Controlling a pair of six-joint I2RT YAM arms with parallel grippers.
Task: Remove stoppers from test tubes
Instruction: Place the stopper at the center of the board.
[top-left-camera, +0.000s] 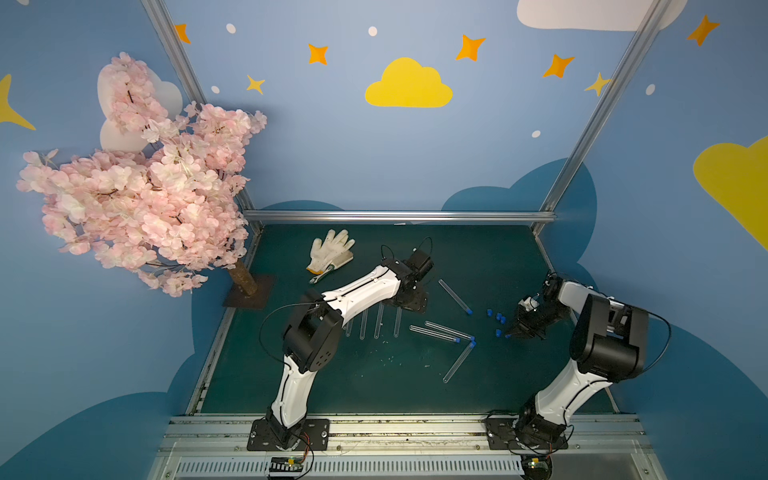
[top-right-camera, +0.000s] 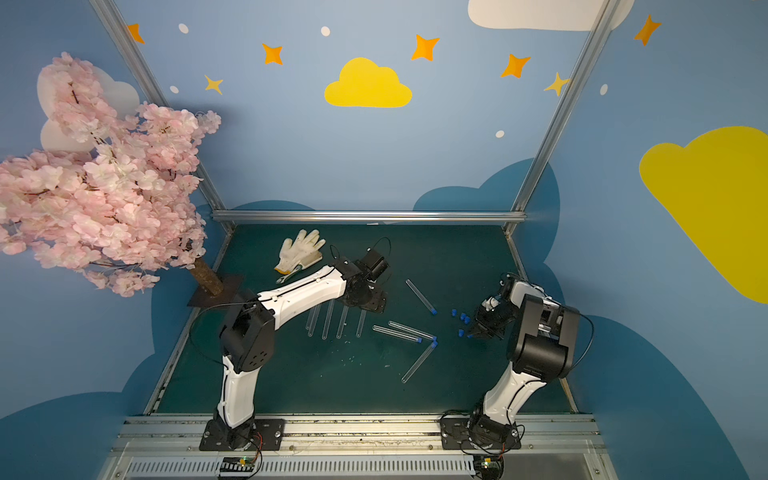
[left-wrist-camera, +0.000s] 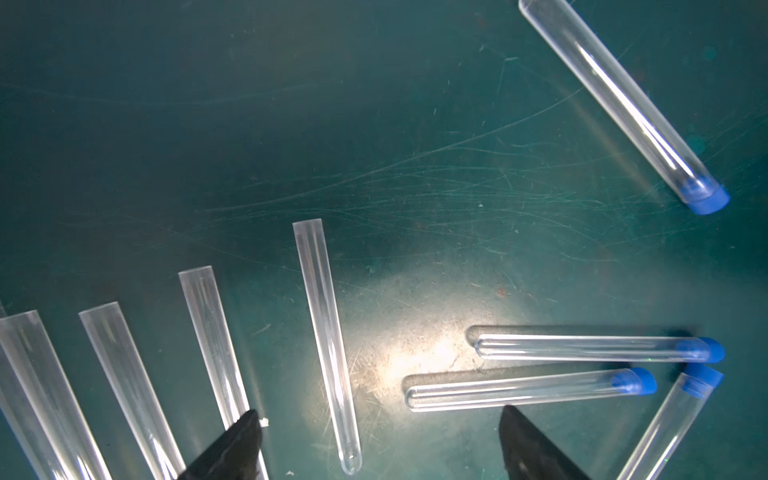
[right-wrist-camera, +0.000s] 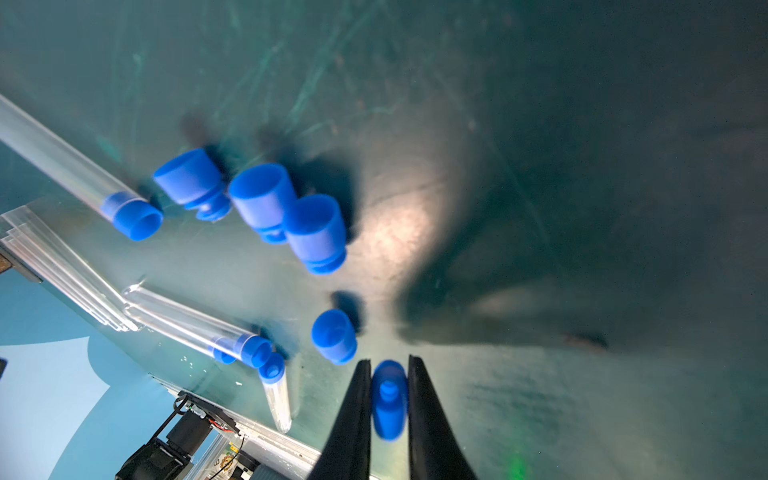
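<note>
The right claw (right-wrist-camera: 389, 363) is pinching a tiny bright-blue plastic stopper (right-wrist-camera: 388, 411), while the left claw (left-wrist-camera: 380, 432) is gaping astride a clear unstoppered test tube (left-wrist-camera: 326, 332).

The dark green table (top-left-camera: 478, 257) is carrying everything, and its surface is showing many fine scratches. A white glove (top-left-camera: 330, 249) is lying near the far edge, and a small silver tool (top-left-camera: 316, 277) is sticking out from under its cuff. A row of open test tubes (top-left-camera: 378, 322) is lying side by side, mouths pointing toward the far edge. To their right, four closed test tubes (top-left-camera: 455, 296) are resting flat, each one wearing a blue stopper (top-left-camera: 468, 311); three of them are coming together at their stoppered ends. Further right, four loose stoppers (top-left-camera: 498, 318) are sitting on the table, three close together and one a little apart. Some white crumbs (top-left-camera: 386, 358) are lying nearer the front.
</note>
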